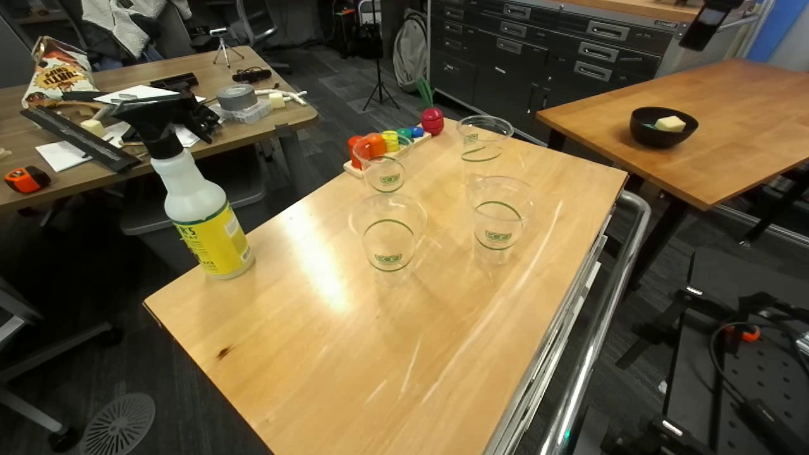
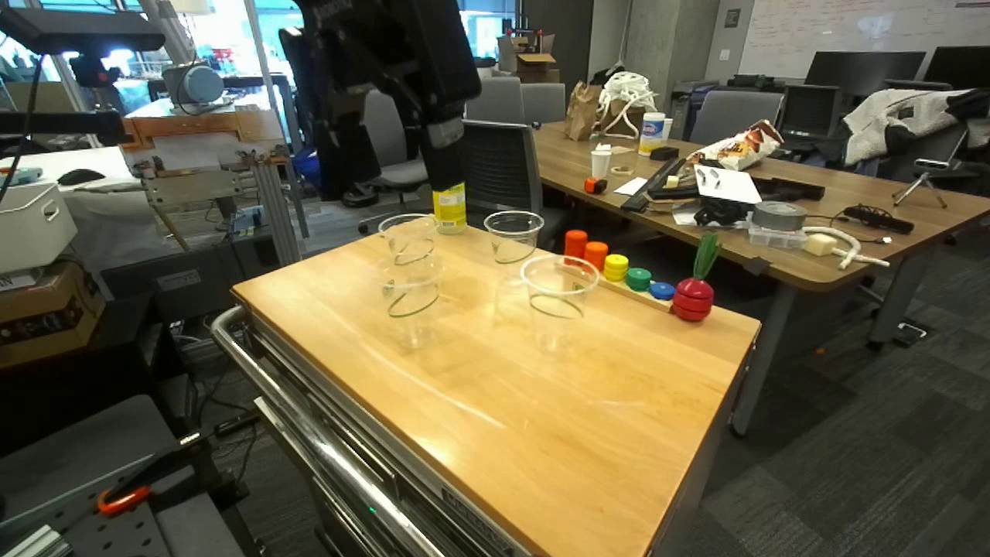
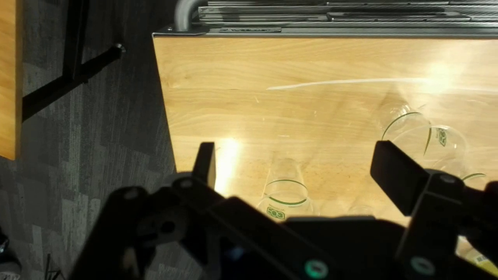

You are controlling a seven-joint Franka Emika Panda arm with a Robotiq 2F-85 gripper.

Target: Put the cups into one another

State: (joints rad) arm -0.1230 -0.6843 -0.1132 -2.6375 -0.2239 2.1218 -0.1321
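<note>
In both exterior views, four clear cups (image 1: 389, 246) stand upright and separate on the tabletop (image 1: 354, 354), near the middle of the frame. They are hard to outline: the walls fade into the wood toward the base, and nearer cups overlap farther ones in sight. In the wrist view the end effector (image 3: 294, 155) has its fingers (image 3: 204, 163) spread wide, wood showing through the gap. One cup (image 3: 288, 192) appears low within that gap, apart from both fingers, its lower edge covered by the dark housing. Another cup (image 3: 422, 134), at the right, is partly behind a finger; a green arc of a third cup (image 3: 474, 175) shows below it. In an exterior view the robot arm (image 2: 394, 62) runs off the top edge, too dark to pick out fingertips, and covers the upper part of the spray bottle (image 2: 450, 207).

Each cup bears a green logo that looks like ECO; the line beneath is too small to read. On the bottle's yellow label (image 1: 218, 243) "R'S" is legible. Lettering on the snack bag (image 1: 60, 72), upper left, is blurred, and the whiteboard (image 2: 858, 46) writing, upper right, is too faint to read.
</note>
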